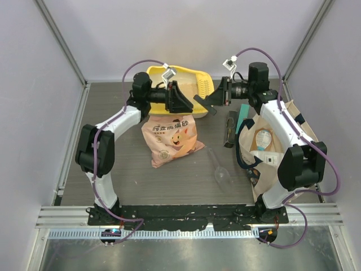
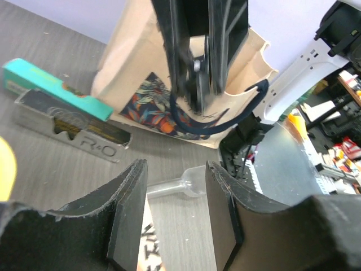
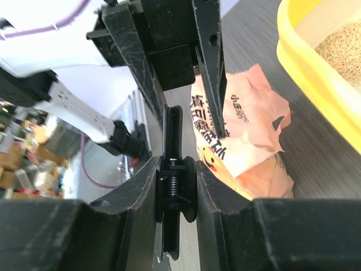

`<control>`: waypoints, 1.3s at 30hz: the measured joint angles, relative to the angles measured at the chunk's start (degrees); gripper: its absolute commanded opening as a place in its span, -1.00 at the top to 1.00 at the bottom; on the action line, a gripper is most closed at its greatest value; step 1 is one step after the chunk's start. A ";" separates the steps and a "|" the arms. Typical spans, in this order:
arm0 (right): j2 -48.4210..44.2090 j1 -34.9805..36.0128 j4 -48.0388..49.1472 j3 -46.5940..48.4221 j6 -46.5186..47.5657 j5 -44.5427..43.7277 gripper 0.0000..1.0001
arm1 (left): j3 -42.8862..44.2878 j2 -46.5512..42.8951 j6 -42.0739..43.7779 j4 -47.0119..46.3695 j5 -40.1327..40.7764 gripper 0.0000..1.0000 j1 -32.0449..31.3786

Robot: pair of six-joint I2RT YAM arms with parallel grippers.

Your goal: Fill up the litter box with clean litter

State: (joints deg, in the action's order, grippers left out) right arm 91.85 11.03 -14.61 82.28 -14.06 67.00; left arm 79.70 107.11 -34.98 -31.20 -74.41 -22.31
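Table [image 1: 121,164] | litter bag [image 1: 171,138] beneath parted left jaws | right jaws pinch clip [image 3: 176,186]

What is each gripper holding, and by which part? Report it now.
The right gripper is shut on a black spring clip, pinching it at the spring end. The left gripper is open and holds nothing.

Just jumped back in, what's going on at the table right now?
The right tool is shut on a black clip, holding it in the air facing the open left tool, which holds nothing. The peach litter bag lies on the table near them, on the arms' side of the yellow litter box. The box has some beige litter in it.
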 measured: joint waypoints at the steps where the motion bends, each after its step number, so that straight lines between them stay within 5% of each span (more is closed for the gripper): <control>1: 0.48 -0.85 2.08 -0.02 -2.89 1.14 0.97 | -0.02 -0.09 0.22 0.28 -0.04 -0.01 0.90; 10: 4.31 -2.80 11.34 -0.55 -16.87 6.62 0.97 | -0.44 -1.31 0.50 1.14 1.55 -0.25 4.59; 25: 3.63 3.50 -16.83 7.48 16.55 -5.70 0.97 | -0.35 -1.31 -2.58 -0.33 2.82 -0.19 0.52; 35: 3.50 3.85 -20.85 7.48 21.44 -6.32 0.97 | 0.11 -1.11 -2.08 -0.26 1.66 0.94 -0.13; 39: 3.43 3.85 -21.16 7.48 22.32 -6.32 0.97 | 0.46 -1.07 -2.08 0.07 0.63 1.00 -0.13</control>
State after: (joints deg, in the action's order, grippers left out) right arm 95.29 14.87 -35.77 89.76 8.25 60.69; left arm 80.16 106.04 -37.06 -31.14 -73.78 -22.44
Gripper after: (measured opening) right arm 0.333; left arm 0.030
